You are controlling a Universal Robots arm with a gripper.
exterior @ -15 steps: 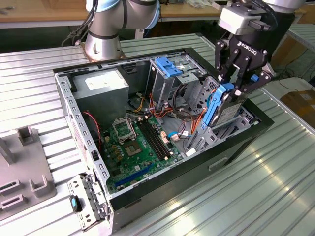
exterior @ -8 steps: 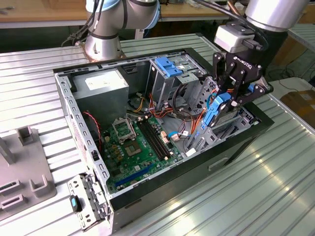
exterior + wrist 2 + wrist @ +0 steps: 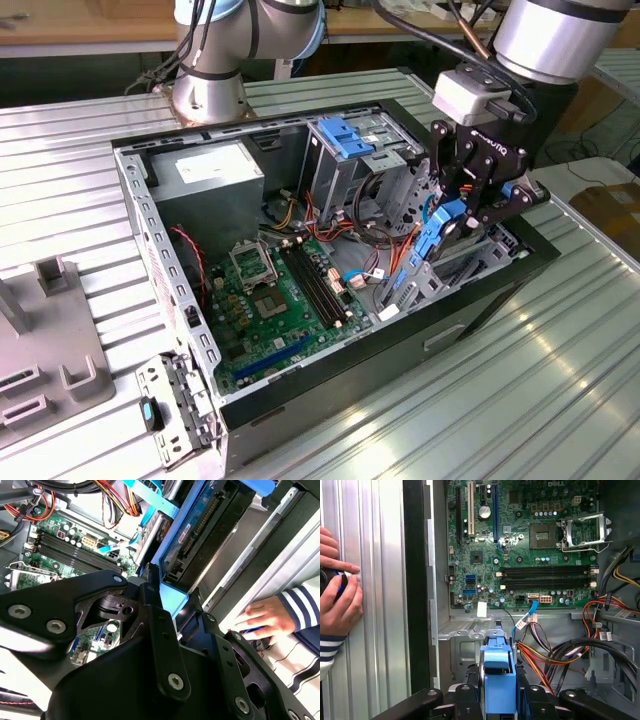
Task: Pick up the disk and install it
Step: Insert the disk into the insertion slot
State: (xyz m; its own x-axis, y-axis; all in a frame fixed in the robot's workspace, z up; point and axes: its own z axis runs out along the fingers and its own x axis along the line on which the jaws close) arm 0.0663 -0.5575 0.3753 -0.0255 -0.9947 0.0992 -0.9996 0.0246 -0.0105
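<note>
Disk: was held clamped in end effector, inside case near its wall. Cables were bunched just beside it; motherboard was left unobstructed. Hand was rested on tabletop outside.

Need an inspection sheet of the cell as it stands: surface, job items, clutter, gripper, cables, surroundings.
Surface: ribbed metal table carrying the open computer case.
Job's things: disk in its blue carrier, held over the drive end of the case; motherboard exposed.
Clutter: grey fixture at the exterior view's left; metal part lying by the case corner.
Grippers: gripper shut on the disk.
Cables: red, orange and black bundles inside the case, close to the disk.
Surroundings: person's hand, striped sleeve, at the table beside the case; arm base behind the case.
</note>
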